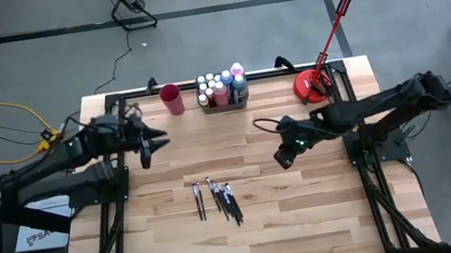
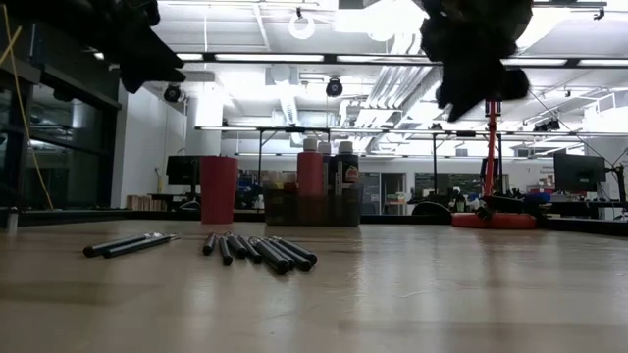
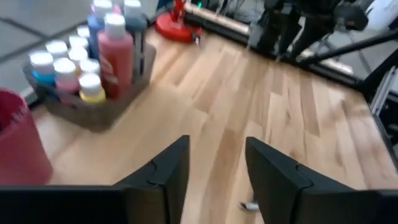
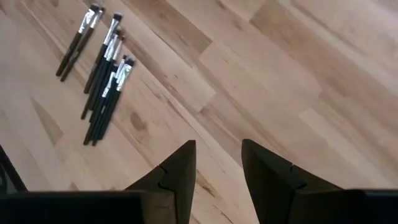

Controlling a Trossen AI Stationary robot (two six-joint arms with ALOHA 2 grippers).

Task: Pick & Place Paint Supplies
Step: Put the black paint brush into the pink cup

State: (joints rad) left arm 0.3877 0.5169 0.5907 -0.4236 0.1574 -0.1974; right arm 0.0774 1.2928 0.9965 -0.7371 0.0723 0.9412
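Observation:
Several thin dark-handled paintbrushes point(image 1: 218, 198) lie flat on the table's middle, also seen in the low view point(image 2: 245, 247) and in the right wrist view point(image 4: 102, 78). The paint bottles point(image 1: 221, 87) stand upright in a grey tray point(image 3: 74, 112) at the far edge, beside a red cup point(image 1: 171, 99). My left gripper point(image 1: 156, 144) hovers open above the table, on the near-left side of the cup and tray point(image 3: 216, 177). My right gripper point(image 1: 282, 156) hovers open to the right of the brushes point(image 4: 217, 174). Neither holds anything.
A red desk lamp point(image 1: 314, 85) stands on the far right corner, its arm reaching up and over the far edge. A black cable point(image 1: 266, 123) loops out in the air from my right arm. Bare wood lies near the brushes and toward the near edge.

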